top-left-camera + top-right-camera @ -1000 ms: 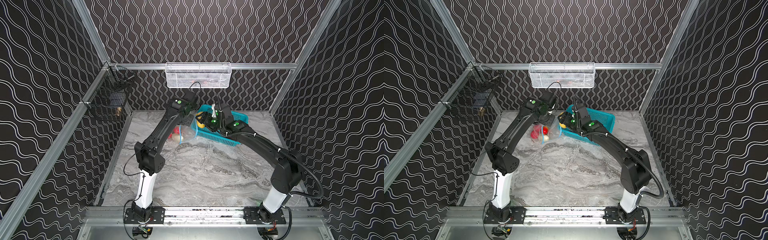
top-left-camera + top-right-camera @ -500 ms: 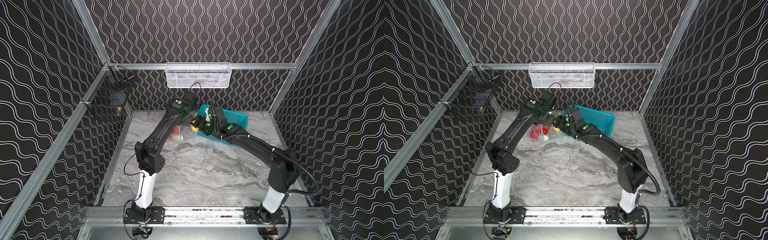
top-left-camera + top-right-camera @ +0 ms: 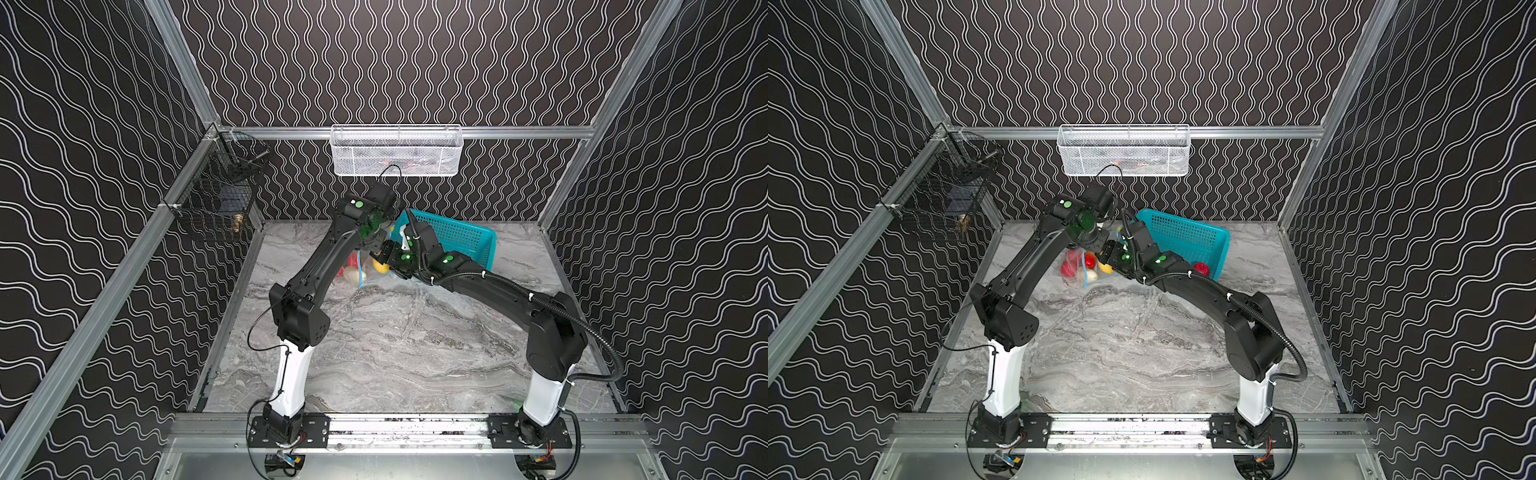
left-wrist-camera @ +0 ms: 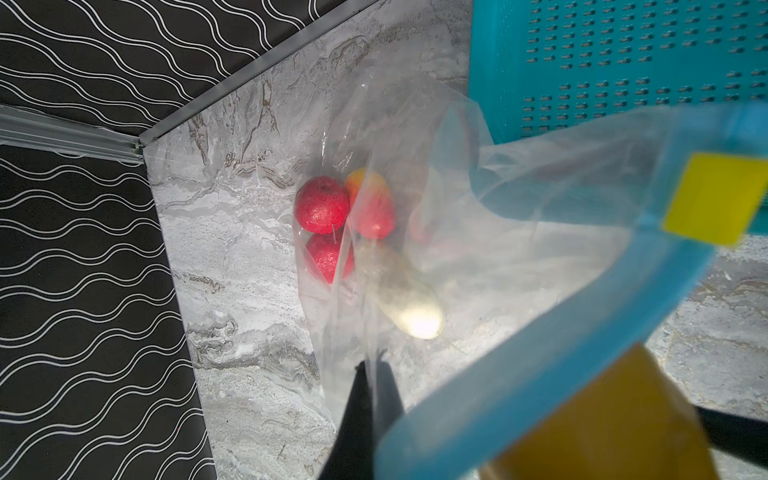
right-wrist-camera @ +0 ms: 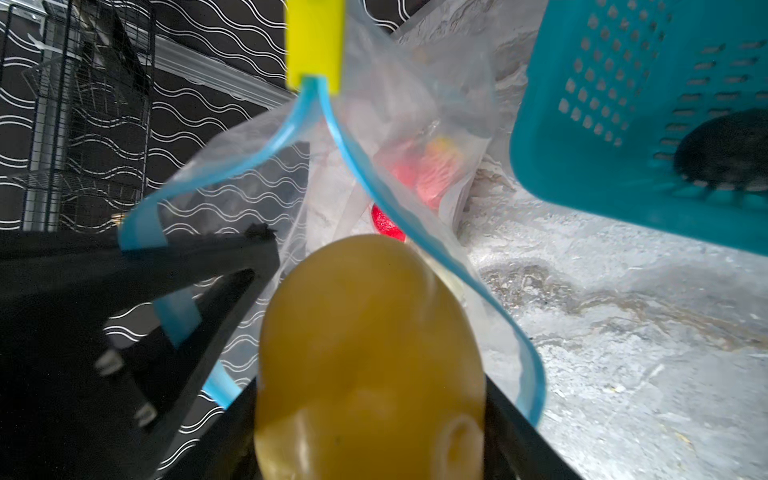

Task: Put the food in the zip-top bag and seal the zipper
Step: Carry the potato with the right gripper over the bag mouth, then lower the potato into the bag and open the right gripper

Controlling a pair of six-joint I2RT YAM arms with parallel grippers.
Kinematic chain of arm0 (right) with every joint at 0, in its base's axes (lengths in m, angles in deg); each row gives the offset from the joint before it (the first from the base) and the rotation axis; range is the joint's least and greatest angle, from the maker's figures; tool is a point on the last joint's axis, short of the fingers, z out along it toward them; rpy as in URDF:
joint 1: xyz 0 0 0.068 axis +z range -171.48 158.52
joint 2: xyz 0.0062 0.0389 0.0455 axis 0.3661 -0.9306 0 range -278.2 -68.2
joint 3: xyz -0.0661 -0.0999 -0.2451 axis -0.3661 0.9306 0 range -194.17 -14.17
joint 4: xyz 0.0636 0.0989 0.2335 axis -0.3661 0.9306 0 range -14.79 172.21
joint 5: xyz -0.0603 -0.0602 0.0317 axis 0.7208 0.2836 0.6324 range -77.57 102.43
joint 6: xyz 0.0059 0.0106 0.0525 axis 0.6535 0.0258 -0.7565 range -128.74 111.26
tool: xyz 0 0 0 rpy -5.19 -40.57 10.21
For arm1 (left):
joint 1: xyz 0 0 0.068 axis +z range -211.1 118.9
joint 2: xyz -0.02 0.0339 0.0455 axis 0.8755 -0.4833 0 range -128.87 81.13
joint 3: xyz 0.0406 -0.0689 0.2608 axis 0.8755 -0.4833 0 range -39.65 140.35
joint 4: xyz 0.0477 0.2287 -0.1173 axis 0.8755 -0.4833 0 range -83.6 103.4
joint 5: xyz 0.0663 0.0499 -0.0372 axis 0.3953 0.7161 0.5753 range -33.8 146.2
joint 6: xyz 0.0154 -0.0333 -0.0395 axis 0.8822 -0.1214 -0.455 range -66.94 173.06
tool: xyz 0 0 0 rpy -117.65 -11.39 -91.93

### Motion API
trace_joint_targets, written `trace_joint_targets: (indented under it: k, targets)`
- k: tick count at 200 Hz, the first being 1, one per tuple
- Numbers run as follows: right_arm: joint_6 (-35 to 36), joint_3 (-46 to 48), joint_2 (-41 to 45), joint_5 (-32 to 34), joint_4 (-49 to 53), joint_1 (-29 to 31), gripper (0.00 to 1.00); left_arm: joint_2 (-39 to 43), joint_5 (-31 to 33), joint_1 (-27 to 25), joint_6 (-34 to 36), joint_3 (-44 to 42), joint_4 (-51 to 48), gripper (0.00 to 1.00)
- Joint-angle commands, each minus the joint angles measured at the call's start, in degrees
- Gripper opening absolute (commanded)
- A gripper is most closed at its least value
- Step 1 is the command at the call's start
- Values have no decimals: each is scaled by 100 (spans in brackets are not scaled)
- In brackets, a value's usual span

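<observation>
Marble tabletop (image 3: 395,340) carries a clear crinkly zip-top bag (image 4: 415,137); only wrist views show its light blue zipper strip (image 5: 355,160) gaping, left gripper (image 5: 254,243) pinching it, right gripper (image 3: 384,261) clasping a yellow-brown toy potato (image 5: 370,340) there, arms outstretched.

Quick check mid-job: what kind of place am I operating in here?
Probably a lab robot test cell, not a home kitchen: an aluminium frame boxes it in, black wavy-patterned wall panels line it, and the marble-look tabletop sits inside.
</observation>
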Motion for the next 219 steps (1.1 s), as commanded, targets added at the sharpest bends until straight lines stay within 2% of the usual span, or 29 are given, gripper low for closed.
trace_joint_targets:
  k: [1, 56, 122, 137, 150, 175, 178, 181, 219]
  targets:
    - [-140, -20, -72, -114, -513, 32, 62, 101, 5, 1, -27, 37, 2, 0]
    - [-243, 356, -154, -270, -1559, 78, 64, 85, -233, 3, -26, 139, -69, 0]
    - [-17, -114, -688, -145, -1576, 78, 66, 168, -304, 3, 0, 186, -76, 0]
    - [97, -422, -866, 24, -1238, 91, 67, 150, -323, -10, 26, 354, -138, 0]
    - [173, -672, -1039, 4, -1054, 92, 70, 146, -199, -6, 21, 395, -138, 0]
    - [249, -976, -1227, 69, -809, 91, 86, 257, -203, -11, 44, 122, -29, 0]
    - [249, -1002, -1245, 72, -777, 93, 96, 269, -207, -10, 44, 84, -11, 0]
    - [249, -1022, -1252, 74, -753, 91, 99, 277, -206, -9, 40, 51, 5, 0]
    - [326, -1090, -1237, 130, -630, 87, 99, 208, -132, 3, 29, 141, -54, 0]
